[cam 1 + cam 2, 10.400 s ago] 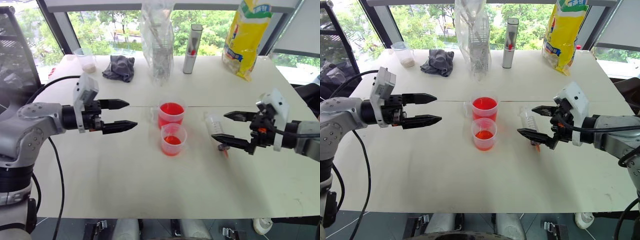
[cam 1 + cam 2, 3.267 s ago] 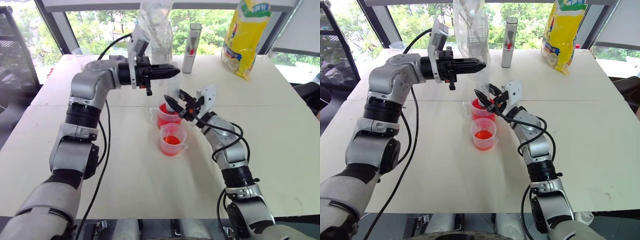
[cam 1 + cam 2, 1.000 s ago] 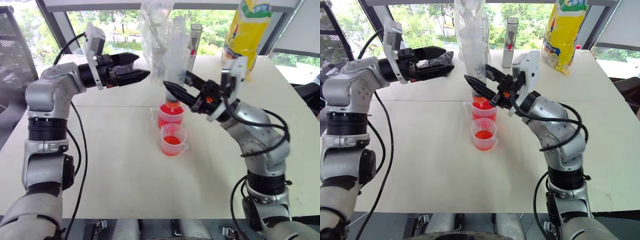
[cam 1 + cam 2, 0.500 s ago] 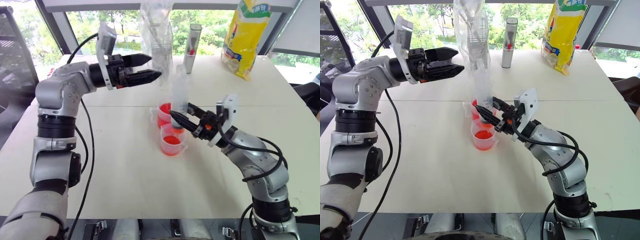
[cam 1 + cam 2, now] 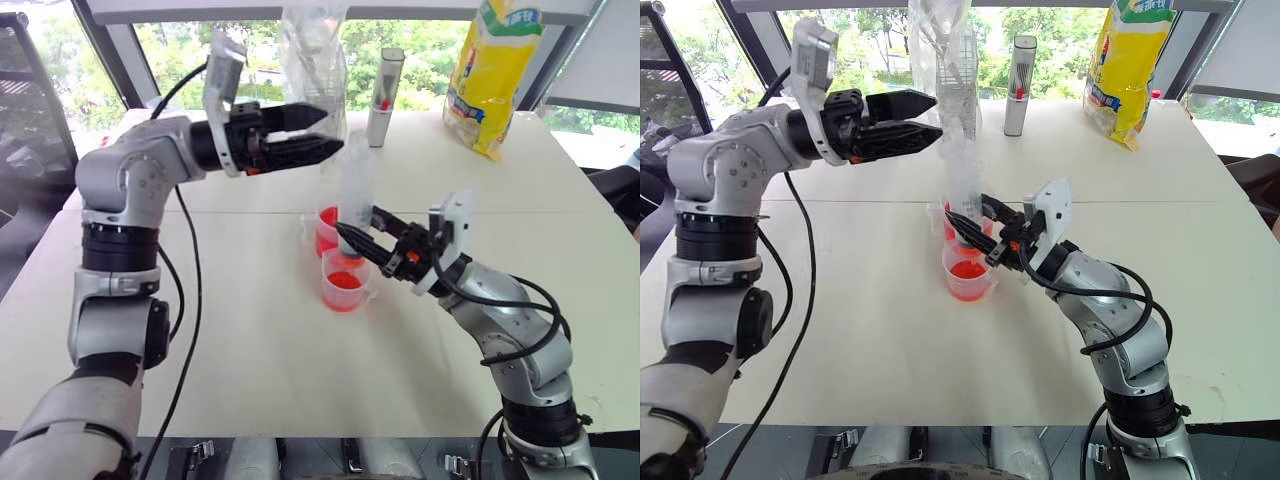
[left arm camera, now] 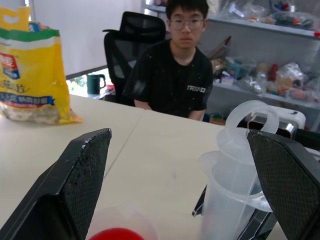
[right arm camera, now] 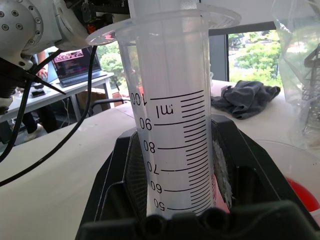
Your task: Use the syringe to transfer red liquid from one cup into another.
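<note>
The right gripper is squeezed tight on the syringe, holding it low on its clear tube so that it stands straight up. In the right wrist view the printed lines and numbers on the tube sit right between the two black fingers. The bottom end of the syringe is just over the near cup, the small clear one with only a thin layer of red liquid in it. Whether the tip touches the red, I cannot tell. The other cup, the one with a deep band of red, stands just behind the near cup, at about 12 o'clock from it, and the two are almost touching. Both cups sit near the middle of the white table. The left gripper is up in the air at about 11 o'clock from the cups, with its two fingers wide apart and nothing in them. It points sideways toward the top of the syringe, and in the left wrist view the round plunger top shows close to one finger. At the far edge of the table, near 12 o'clock, stand a clear plastic bag, a silver tube and a yellow bag. A grey cloth lies there too. A person in a black shirt sits across the table.
</note>
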Motion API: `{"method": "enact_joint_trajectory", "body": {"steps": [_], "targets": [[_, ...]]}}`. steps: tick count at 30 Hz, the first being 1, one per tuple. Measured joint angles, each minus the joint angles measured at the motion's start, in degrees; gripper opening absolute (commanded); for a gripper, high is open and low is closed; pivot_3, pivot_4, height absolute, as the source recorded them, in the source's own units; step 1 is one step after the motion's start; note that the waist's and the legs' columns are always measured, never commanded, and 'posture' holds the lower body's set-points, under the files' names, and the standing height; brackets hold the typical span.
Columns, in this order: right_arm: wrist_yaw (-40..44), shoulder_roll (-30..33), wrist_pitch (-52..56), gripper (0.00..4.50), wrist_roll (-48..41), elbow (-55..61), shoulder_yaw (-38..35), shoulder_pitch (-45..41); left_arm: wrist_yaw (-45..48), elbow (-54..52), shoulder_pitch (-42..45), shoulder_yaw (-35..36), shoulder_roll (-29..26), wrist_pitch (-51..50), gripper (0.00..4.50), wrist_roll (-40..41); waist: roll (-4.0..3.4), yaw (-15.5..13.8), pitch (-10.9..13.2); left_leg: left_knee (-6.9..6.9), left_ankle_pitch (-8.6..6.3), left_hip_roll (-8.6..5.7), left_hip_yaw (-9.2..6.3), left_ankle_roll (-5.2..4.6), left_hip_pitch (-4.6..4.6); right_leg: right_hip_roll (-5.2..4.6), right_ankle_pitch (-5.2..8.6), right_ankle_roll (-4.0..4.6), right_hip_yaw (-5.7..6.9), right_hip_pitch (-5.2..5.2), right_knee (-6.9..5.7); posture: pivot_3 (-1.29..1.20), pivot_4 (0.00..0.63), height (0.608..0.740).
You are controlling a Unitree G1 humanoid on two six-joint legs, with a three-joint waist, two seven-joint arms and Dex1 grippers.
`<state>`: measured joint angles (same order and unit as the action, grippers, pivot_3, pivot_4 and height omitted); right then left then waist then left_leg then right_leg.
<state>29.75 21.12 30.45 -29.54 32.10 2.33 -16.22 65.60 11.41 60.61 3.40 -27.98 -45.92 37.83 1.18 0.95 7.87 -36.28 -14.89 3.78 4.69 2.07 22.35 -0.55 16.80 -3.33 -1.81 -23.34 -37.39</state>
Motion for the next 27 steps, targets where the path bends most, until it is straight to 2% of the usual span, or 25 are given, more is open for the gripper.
{"method": "enact_joint_trajectory", "body": {"steps": [11,14,18,19,21,22,27], "targets": [[0.1,0.1,0.0,1.42,0.1,-0.7,0.7,0.1,1.3,0.1,1.0,-3.0,2.4,1.5,4.46,-1.1,0.00,0.0,0.0,0.00,0.00,-0.01,0.00,0.00,0.00,0.00,0.00,0.00,0.00,0.00,0.01,0.00,0.150,0.740],[0.1,0.2,0.0,1.42,0.1,-0.9,0.6,0.3,1.8,0.0,1.0,-3.6,2.8,2.2,3.68,-1.5,0.00,0.0,0.0,0.00,0.00,-0.01,-0.02,0.00,0.00,0.01,0.00,0.00,0.00,0.01,0.00,0.00,0.150,0.740],[-0.2,0.3,0.0,1.42,0.3,-1.3,0.0,0.3,3.1,-0.5,1.0,-4.4,3.5,2.7,1.80,-1.5,0.00,0.0,0.0,-0.01,0.00,-0.02,0.00,0.00,0.01,0.00,0.00,0.00,0.00,0.01,0.02,0.00,0.150,0.740],[-0.2,0.3,0.0,1.42,0.4,-1.4,0.1,0.3,3.1,-0.6,1.0,-4.6,3.6,2.7,1.17,-1.6,0.00,0.0,0.0,0.00,0.00,-0.02,-0.01,0.00,0.01,0.00,0.00,0.00,0.00,0.01,0.01,0.00,0.150,0.740],[-0.1,0.3,0.0,1.42,0.5,-1.4,0.5,0.3,3.2,-0.9,1.0,-5.0,3.9,2.7,0.19,-1.7,0.00,0.0,0.0,0.00,0.00,-0.02,-0.02,0.00,0.00,0.01,0.00,0.00,0.00,0.01,0.01,0.00,0.150,0.740],[0.1,0.3,0.0,1.42,0.5,-1.4,0.5,0.3,3.0,-1.0,1.0,-5.1,3.9,2.7,0.08,-2.1,0.00,0.0,0.0,0.00,0.00,-0.02,-0.02,0.00,-0.01,0.01,0.00,0.00,-0.01,0.01,0.01,0.00,0.150,0.740],[0.3,0.4,0.0,1.42,0.6,-1.4,0.5,0.3,3.4,-1.3,1.0,-5.3,3.6,2.5,0.08,-2.2,0.00,0.0,0.0,0.00,0.00,-0.02,-0.02,0.00,0.00,0.01,0.00,0.00,-0.01,0.01,0.01,0.00,0.150,0.740]]}}
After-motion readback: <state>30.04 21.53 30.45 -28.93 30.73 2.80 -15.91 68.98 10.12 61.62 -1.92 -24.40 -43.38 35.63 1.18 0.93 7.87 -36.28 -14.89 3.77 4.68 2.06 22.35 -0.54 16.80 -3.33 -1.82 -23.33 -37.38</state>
